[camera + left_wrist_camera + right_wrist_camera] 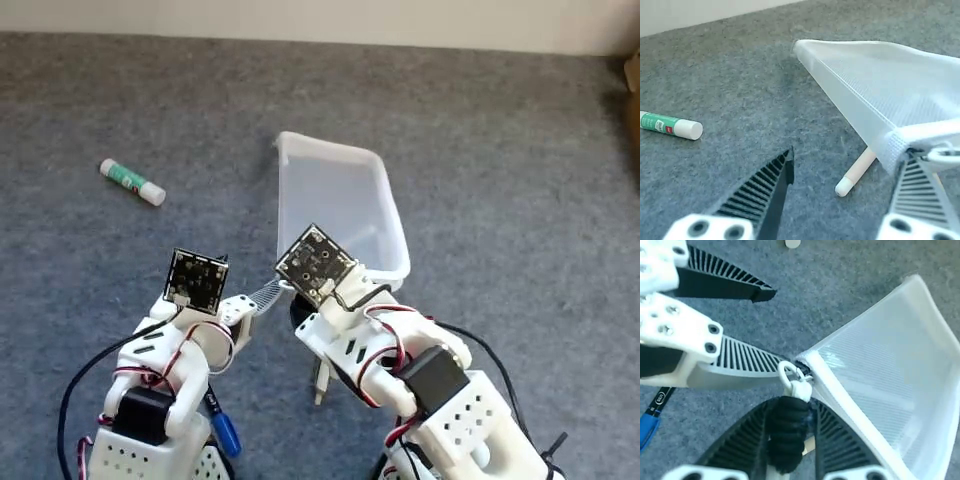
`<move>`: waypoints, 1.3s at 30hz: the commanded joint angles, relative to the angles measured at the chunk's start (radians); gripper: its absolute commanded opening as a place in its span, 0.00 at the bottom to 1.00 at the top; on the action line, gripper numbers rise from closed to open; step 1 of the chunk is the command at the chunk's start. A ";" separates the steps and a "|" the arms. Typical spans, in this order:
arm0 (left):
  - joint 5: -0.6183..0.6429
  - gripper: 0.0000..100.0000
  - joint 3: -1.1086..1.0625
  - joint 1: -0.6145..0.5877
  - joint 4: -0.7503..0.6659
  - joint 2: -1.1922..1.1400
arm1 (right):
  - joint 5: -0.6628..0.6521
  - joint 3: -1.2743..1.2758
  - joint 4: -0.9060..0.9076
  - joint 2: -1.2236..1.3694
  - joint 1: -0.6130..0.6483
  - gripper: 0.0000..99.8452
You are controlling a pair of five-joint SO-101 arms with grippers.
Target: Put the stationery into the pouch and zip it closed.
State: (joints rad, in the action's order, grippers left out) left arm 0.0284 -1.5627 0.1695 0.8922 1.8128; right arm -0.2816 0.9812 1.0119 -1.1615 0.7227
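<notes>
A translucent white pouch (335,205) (880,85) (885,390) is held up off the grey carpet, its mouth gaping. My right gripper (790,440) is shut on the black zipper pull (787,430) at the pouch's near end. My left gripper (850,155) (775,330) is open, and one of its fingers (747,362) lies against the pouch's corner by the zipper ring (790,372). A green-and-white glue stick (131,182) (670,126) lies on the carpet far to the left. A white pen (855,172) lies under the pouch. A blue pen (222,425) (650,422) rests beside the left arm's base.
Grey carpet (500,150) covers the whole work area, with open room to the right and behind the pouch. The two arm bases (150,420) (460,410) stand at the near edge with cables around them.
</notes>
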 commanded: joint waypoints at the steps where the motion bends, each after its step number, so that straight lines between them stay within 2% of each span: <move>1: -0.009 0.30 0.013 0.021 -0.018 0.005 | 0.011 -0.012 0.008 -0.084 0.021 0.00; 4: -0.009 0.30 0.016 0.021 -0.020 0.007 | 0.008 -0.008 0.010 -0.142 0.022 0.00; 8: -0.014 0.22 0.016 0.021 -0.023 0.008 | 0.008 -0.007 0.012 -0.168 0.041 0.00; 11: -0.015 0.19 0.018 0.021 -0.023 0.008 | 0.006 -0.007 0.012 -0.168 0.064 0.00; 15: -0.015 0.19 0.027 0.019 -0.021 0.010 | 0.008 -0.007 0.012 -0.176 0.058 0.00; 18: -0.015 0.13 0.047 0.016 -0.017 0.010 | 0.008 -0.007 0.012 -0.176 0.033 0.00; 22: -0.015 0.06 0.062 -0.051 -0.021 0.010 | 0.008 -0.015 0.012 -0.176 -0.036 0.00; 27: -0.015 0.02 0.077 -0.119 -0.017 0.010 | 0.006 -0.015 0.012 -0.176 -0.084 0.00; 35: -0.014 0.01 0.111 -0.197 -0.012 0.010 | 0.006 -0.015 0.012 -0.176 -0.160 0.00; 39: -0.011 0.01 0.151 -0.237 0.051 0.012 | 0.006 -0.015 0.008 -0.176 -0.183 0.00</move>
State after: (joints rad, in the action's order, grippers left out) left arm 0.0222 -1.4876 -0.0161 0.9060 1.8128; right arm -0.2816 0.9843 1.0211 -1.3073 0.5754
